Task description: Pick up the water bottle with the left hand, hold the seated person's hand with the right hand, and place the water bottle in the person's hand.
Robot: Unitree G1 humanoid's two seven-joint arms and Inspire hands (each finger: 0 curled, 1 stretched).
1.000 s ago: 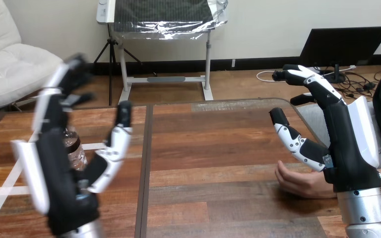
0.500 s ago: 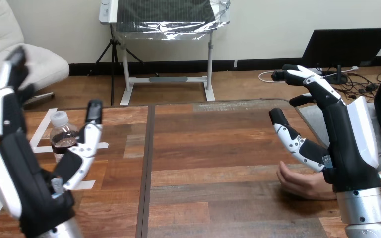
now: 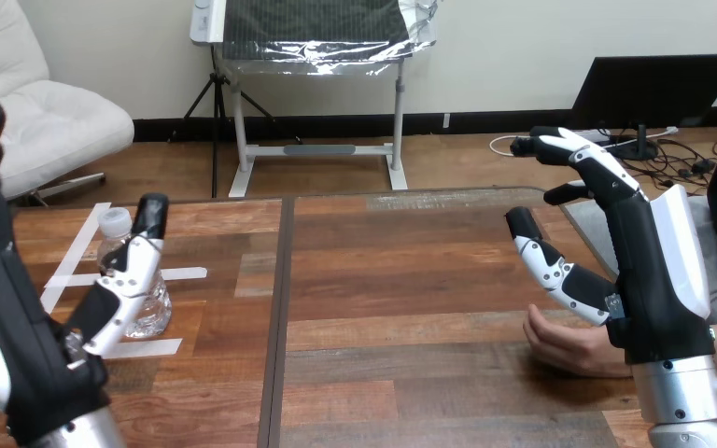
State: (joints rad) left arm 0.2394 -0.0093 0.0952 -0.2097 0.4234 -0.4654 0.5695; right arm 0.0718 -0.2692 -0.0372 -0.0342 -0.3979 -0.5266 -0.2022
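Table (image 3: 411,280): wood planks, reddish-brown, grain visible, smooth satin sheen. Tape strips (image 3: 182,273) on it: white, matt. Water bottle (image 3: 156,310): clear thin plastic, glossy, catches light. Its cap (image 3: 115,221): white opaque plastic. Left hand (image 3: 28,359) and right hand (image 3: 658,280): matt black plastic body, smooth glossy white shells. Right forearm (image 3: 686,401): silver metal, dull shine.

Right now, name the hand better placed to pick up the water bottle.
Left. The left hand is open right beside the water bottle, its thumb in front of it. The right hand is open by the person's hand, across the table.
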